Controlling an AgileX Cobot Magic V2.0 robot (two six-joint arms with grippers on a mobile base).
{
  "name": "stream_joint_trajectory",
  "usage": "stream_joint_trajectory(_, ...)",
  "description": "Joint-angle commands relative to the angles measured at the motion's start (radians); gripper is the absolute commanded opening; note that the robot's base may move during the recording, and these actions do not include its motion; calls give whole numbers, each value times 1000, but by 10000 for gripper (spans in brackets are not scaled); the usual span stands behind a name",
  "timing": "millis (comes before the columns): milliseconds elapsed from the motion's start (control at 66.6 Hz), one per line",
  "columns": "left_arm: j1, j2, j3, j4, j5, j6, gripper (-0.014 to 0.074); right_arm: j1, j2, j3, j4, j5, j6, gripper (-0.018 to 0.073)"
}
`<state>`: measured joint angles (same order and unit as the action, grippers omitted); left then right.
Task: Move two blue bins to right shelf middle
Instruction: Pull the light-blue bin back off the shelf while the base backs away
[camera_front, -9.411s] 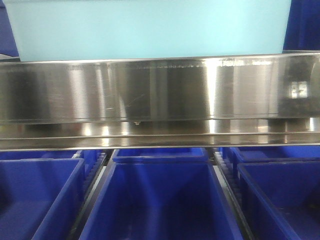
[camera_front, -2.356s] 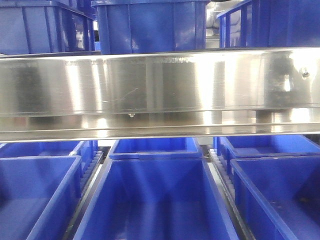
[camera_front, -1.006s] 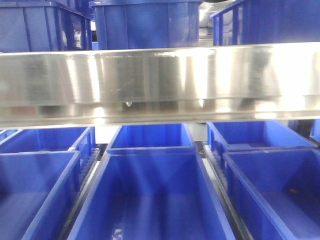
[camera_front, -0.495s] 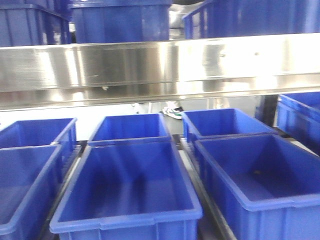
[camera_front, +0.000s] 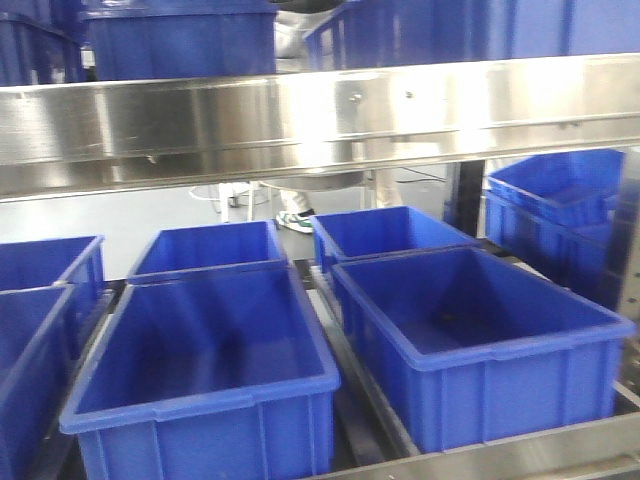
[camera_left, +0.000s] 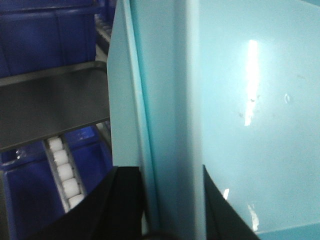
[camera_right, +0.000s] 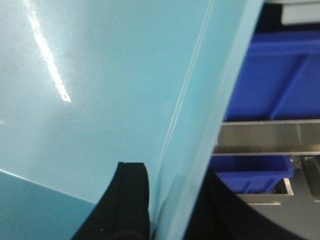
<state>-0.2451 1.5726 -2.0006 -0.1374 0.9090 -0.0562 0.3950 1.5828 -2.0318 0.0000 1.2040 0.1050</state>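
Held bin: a pale blue bin (camera_left: 240, 100) fills both wrist views, very close to the cameras. It does not show in the front view.
Left gripper: the left gripper (camera_left: 172, 200) straddles an upright wall of the bin, one black finger on each side, pinching it.
Right gripper: the right gripper (camera_right: 170, 200) sits the same way on another wall of the bin, with a black finger on each side pressed against the plastic.
Front view: a steel shelf beam (camera_front: 320, 120) crosses the upper part. Below it, open dark blue bins (camera_front: 200, 370) stand in rows, near and far, on a roller shelf. More blue bins stand on the level above.
Right side: to the left of an upright post at the far right stand more blue bins, one of them tilted. I cannot tell which of the right shelf's levels is the middle one.
Background: a person's legs and shoes (camera_front: 295, 218) show under the beam, well behind the bins.
Done so far: one bin appears lifted and carried between both arms.
Left to do: this bin is not yet set down on the right shelf. Whether another bin is already there cannot be told.
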Motion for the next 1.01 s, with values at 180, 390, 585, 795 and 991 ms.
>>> stream_joint_trajectory(180, -10, -20, -16, -94, -152, -6, -111, 6, -12, -11, 56, -67, -34, -154)
stream_joint_trajectory(390, -10, -20, -16, -94, -152, -6, -111, 6, -12, -11, 56, -67, -34, -154)
stream_joint_trajectory(585, -10, -20, -16, -94, -152, -6, -111, 6, -12, -11, 56, -67, -34, -154)
stream_joint_trajectory(795, -10, -20, -16, -94, -152, -6, -111, 6, -12, -11, 56, -69, -34, -154)
stream_joint_trajectory(991, -10, -20, -16, -94, -152, -6, -111, 6, -12, -11, 56, -69, -34, -154)
